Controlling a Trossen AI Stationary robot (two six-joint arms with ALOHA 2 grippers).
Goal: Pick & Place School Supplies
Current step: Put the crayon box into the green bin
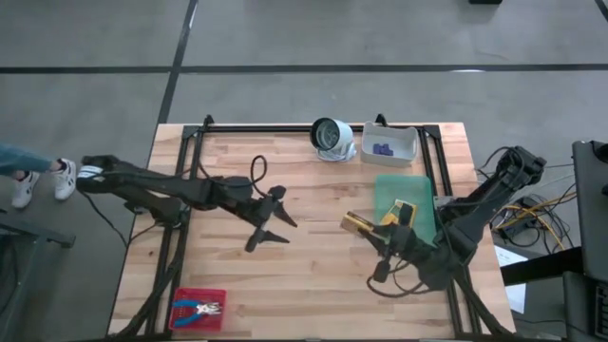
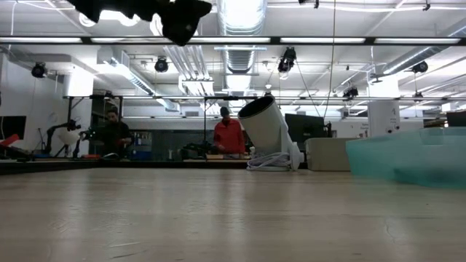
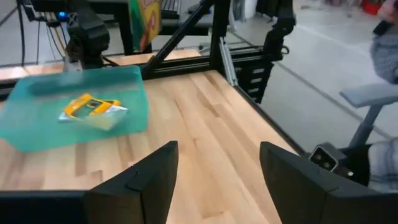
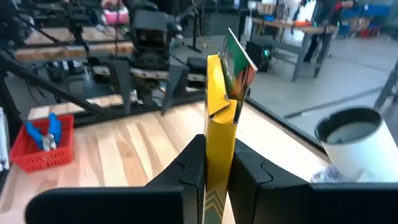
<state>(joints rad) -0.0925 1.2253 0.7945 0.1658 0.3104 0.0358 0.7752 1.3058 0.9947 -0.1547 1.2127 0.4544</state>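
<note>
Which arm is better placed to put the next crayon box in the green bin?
Right: its end effector already grips a crayon box beside the green bin; the left end effector is open, empty, mid-table.

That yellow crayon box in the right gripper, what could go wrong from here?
The right gripper pinches the crayon box only at its lower end, so it may pivot or slip. Its flap hangs open; crayons could spill if it tips. The green bin already holds another crayon box, so a drop could land on it and leave the new box leaning on the bin's rim.
</note>
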